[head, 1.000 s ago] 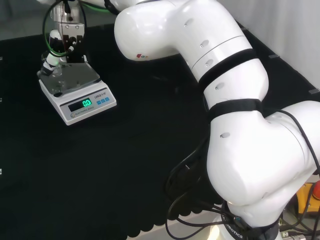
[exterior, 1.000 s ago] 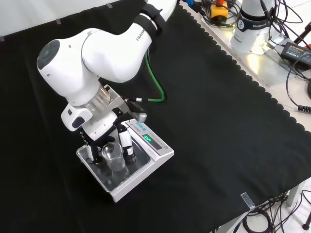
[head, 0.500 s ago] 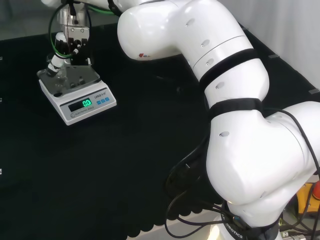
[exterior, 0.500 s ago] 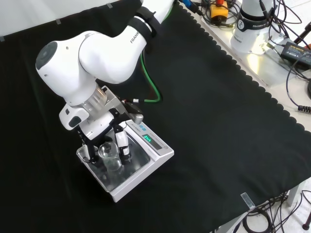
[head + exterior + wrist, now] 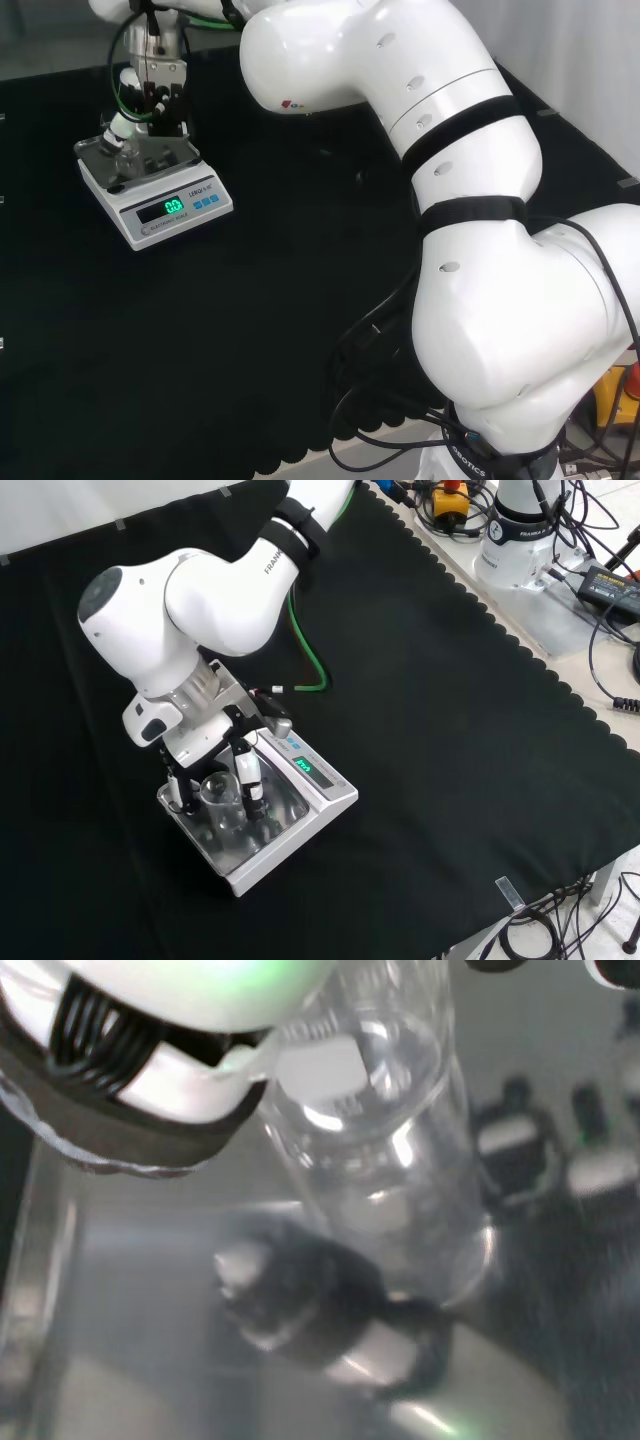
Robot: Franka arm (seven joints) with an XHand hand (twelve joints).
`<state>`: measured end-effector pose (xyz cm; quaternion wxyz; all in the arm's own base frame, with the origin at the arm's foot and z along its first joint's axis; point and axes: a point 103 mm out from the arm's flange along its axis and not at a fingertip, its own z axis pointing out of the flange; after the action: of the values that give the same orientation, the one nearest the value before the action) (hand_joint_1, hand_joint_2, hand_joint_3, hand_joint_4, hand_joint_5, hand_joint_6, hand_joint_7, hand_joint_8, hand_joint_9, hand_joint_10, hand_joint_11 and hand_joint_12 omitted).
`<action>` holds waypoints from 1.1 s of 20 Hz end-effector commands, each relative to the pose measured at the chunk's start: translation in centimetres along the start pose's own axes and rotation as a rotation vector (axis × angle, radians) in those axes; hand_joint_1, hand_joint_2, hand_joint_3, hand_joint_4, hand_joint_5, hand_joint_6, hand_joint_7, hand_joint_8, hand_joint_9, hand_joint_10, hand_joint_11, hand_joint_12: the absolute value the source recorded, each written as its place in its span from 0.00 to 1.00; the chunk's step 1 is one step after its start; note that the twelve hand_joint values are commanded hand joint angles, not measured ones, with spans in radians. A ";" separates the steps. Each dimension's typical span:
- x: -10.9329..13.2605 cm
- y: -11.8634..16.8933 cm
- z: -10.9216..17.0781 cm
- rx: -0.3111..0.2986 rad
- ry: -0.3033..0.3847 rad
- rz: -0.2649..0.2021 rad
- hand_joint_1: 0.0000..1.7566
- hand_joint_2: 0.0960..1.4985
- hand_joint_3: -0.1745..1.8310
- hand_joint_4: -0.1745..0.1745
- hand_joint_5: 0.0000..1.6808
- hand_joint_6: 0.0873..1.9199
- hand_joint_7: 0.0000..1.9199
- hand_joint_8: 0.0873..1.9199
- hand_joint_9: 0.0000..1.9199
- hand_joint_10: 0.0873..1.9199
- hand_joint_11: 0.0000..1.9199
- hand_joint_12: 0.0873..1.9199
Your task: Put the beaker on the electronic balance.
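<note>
The table (image 5: 450, 730), draped in black cloth with a scalloped edge, carries an electronic balance (image 5: 262, 818) directly on the cloth, and a green cable (image 5: 318, 660) hangs from the robot arm just beyond the balance in the front view.

Lab bench, electronic balance (image 5: 300, 800), beaker (image 5: 222, 798)

The beaker (image 5: 222, 798) is clear glass; the scale (image 5: 300, 805) is white with a steel pan and green digits; the hand (image 5: 215, 750) is black and white; the worktop (image 5: 450, 740) cloth is black.
</note>
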<state>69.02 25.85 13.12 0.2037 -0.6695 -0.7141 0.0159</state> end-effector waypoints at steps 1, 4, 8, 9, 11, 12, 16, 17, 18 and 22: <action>-1.7 0.8 -0.2 -0.018 0.026 0.020 0.67 0.29 0.53 0.56 0.81 0.29 0.97 0.02 1.00 0.03 0.68 0.46; -2.0 0.8 -0.3 -0.017 0.019 0.013 0.67 0.29 0.53 0.56 0.81 0.29 0.97 0.02 1.00 0.03 0.68 0.46; -1.3 0.6 -0.6 0.089 0.000 -0.026 0.66 0.33 0.48 0.83 0.79 0.30 0.95 0.01 0.99 0.02 0.65 0.48; -1.0 0.4 -0.8 0.135 -0.030 -0.039 0.61 0.35 0.45 0.70 0.74 0.30 0.90 0.00 0.95 0.00 0.60 0.52; -0.7 0.0 -1.5 0.158 -0.079 -0.058 0.53 0.36 0.40 0.42 0.52 0.28 0.72 0.00 0.79 0.00 0.46 0.63; -0.8 -0.1 -1.9 0.167 -0.088 -0.069 0.49 0.36 0.36 0.35 0.37 0.23 0.56 0.00 0.63 0.00 0.36 0.67; -1.2 -0.6 -3.1 0.218 -0.120 -0.092 0.39 0.40 0.23 0.32 0.08 0.01 0.14 0.00 0.19 0.00 0.04 0.76; -1.4 -0.8 -3.5 0.222 -0.120 -0.099 0.38 0.41 0.21 0.33 0.06 0.00 0.11 0.00 0.15 0.00 0.02 0.75; -1.6 -1.1 -3.8 0.222 -0.117 -0.107 0.37 0.41 0.20 0.33 0.05 0.00 0.09 0.00 0.13 0.00 0.01 0.74; -3.0 -2.4 -6.0 0.229 -0.051 -0.169 0.36 0.42 0.18 0.34 0.04 0.00 0.06 0.00 0.11 0.00 0.00 0.72</action>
<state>71.45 24.54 15.83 0.2002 -0.6695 -0.7153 -0.0054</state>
